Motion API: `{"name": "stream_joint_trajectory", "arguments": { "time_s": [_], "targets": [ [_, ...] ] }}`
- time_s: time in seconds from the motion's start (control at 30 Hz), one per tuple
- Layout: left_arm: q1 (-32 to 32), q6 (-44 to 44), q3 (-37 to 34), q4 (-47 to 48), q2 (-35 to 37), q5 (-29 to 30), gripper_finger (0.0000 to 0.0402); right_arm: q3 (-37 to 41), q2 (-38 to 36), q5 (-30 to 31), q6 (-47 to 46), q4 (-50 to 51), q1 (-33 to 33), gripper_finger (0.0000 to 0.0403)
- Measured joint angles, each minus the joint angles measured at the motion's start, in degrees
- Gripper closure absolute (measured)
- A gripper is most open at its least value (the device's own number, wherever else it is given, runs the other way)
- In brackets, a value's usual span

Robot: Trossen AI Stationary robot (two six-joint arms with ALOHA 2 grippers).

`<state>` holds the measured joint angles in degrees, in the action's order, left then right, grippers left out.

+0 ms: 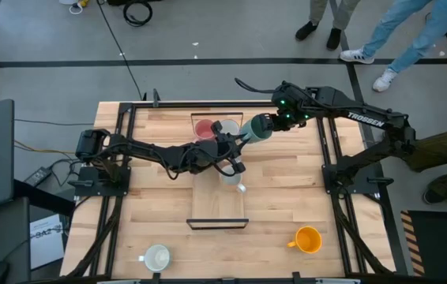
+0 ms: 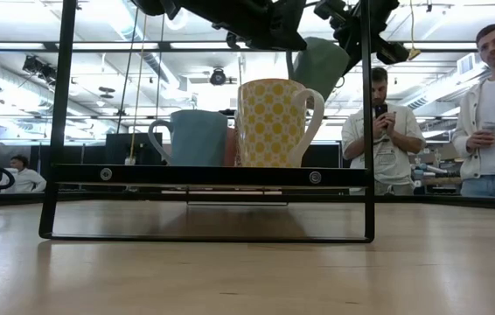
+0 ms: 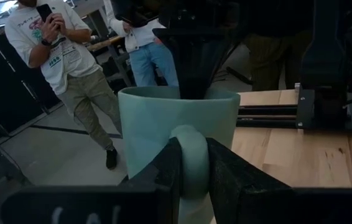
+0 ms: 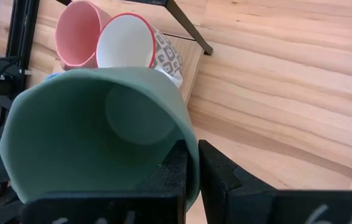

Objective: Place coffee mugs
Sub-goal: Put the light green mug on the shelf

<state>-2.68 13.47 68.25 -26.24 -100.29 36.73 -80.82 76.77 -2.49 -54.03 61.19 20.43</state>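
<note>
On the left of the high view we see a cream mug [image 1: 157, 256] standing upright near the front edge of the wooden surface [image 1: 160, 189], well apart from everything else. The left end effector [image 1: 235, 140] reaches in toward the middle, and in its wrist view its two fingers [image 3: 163, 171] are clenched on the handle of the teal green mug [image 3: 176, 124]. That mug hangs above the surface, lifted over the low black-framed tray [image 1: 218, 224]; seen from above it is tilted, its long axis slanting with the mouth toward the right arm. On the tray beneath, a pink mug [image 1: 204, 129] sits at the far end, a red-rimmed patterned mug [image 4: 142, 46] just beside it, and a blue mug [image 2: 197, 136] and a yellow-patterned mug [image 2: 275, 122] stand upright in the low view. The right end effector [image 1: 269, 126] meets the same teal mug from the other side, grasping its rim: one finger [image 4: 170, 174] inside the wall, the other outside. Farther right, an orange mug [image 1: 309, 239] lies near the front, handle pointing left. People stand beyond the surface.
</note>
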Motion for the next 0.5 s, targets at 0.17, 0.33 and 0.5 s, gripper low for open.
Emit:
{"name": "stream_joint_trajectory", "arguments": {
  "time_s": [0.17,0.33,0.5],
  "targets": [
    [0.0,0.07,0.0,0.0,0.0,-0.11,0.034,0.0,0.0,-0.05,0.04,-0.02,0.0,0.0373],
    [0.0,0.27,0.0,0.0,0.02,-0.35,0.0341,0.0,0.0,-0.38,0.63,0.25,-0.04,0.0348],
    [0.0,0.27,0.0,0.0,0.02,-0.48,0.0341,0.0,0.0,-0.4,0.54,0.05,-0.04,0.0329]
  ]
}}
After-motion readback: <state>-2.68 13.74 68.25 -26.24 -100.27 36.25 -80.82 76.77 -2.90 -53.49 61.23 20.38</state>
